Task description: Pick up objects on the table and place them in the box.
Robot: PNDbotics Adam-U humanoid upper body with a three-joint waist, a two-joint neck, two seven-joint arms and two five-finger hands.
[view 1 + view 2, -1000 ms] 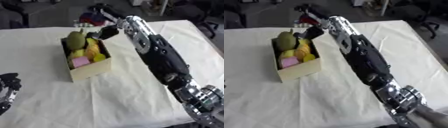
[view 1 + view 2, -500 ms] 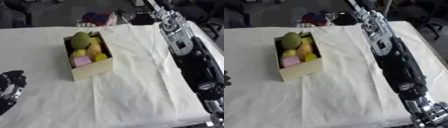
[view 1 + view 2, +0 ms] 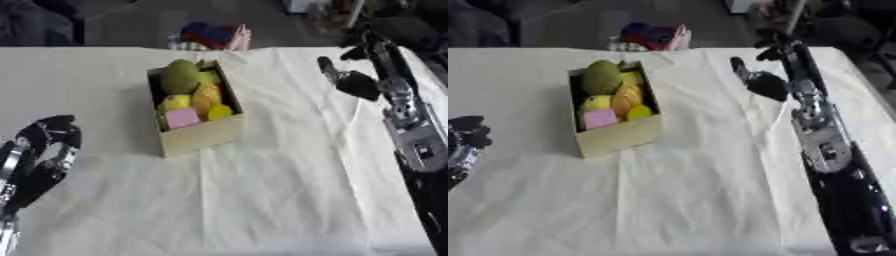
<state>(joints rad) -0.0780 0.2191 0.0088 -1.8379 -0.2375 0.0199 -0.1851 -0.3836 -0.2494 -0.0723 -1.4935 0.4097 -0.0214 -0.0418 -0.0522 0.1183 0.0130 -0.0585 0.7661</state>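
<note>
The box (image 3: 199, 134) stands left of centre on the cloth-covered table (image 3: 280, 190). Its long axis runs from the near edge toward the far edge, the far end leaning slightly left, and its open top faces up. It is packed: a large green fruit (image 3: 180, 76) at the far end, yellow and orange pieces (image 3: 203, 96) in the middle, a pink block (image 3: 182, 118) and a small yellow piece at the near end.

The right hand (image 3: 350, 80) hangs over the cloth well to the right of the box. It holds nothing, but how far its fingers are spread cannot be told. The left hand (image 3: 45, 147) rests idle at the lower left, fingers relaxed and empty.

No loose object shows on the cloth, so the task looks at or near its end. Any next move calls for first finding a remaining item.
</note>
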